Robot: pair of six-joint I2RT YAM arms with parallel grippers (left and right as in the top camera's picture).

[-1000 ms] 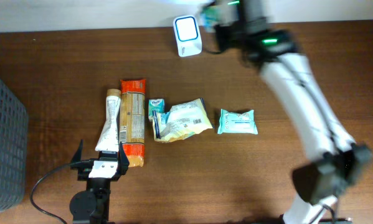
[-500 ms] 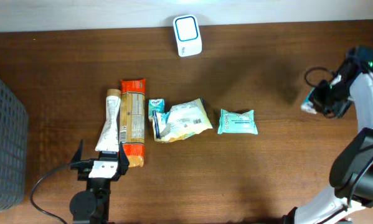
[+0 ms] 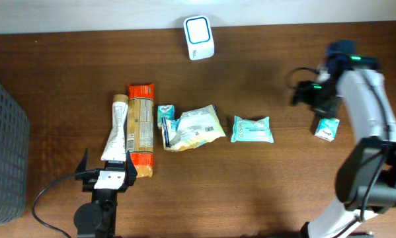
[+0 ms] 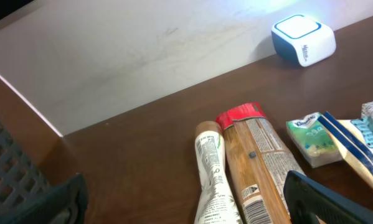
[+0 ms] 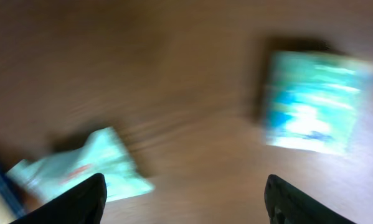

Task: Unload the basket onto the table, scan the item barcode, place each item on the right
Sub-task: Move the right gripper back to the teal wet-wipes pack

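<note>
The white barcode scanner (image 3: 199, 38) stands at the back edge, and the left wrist view shows the scanner (image 4: 303, 38) too. A small green-and-white carton (image 3: 327, 128) lies alone on the table at the right, blurred as the carton (image 5: 314, 102) in the right wrist view. My right gripper (image 3: 299, 98) hovers just left of it and above, open, with nothing between its fingers (image 5: 80, 199). Near the front left, my left gripper (image 3: 106, 165) stands wide open and empty in front of the row of items.
A row lies mid-table: white tube (image 3: 116, 129), orange packet (image 3: 142, 129), small green carton (image 3: 166, 114), white-and-yellow bag (image 3: 196, 127) and teal wipes pack (image 3: 252, 129). A dark mesh basket (image 3: 2, 145) fills the left edge.
My right arm swung from the scanner to the right side of the table, opened and let the carton go; the carton now lies on the table. The left arm has not moved.
</note>
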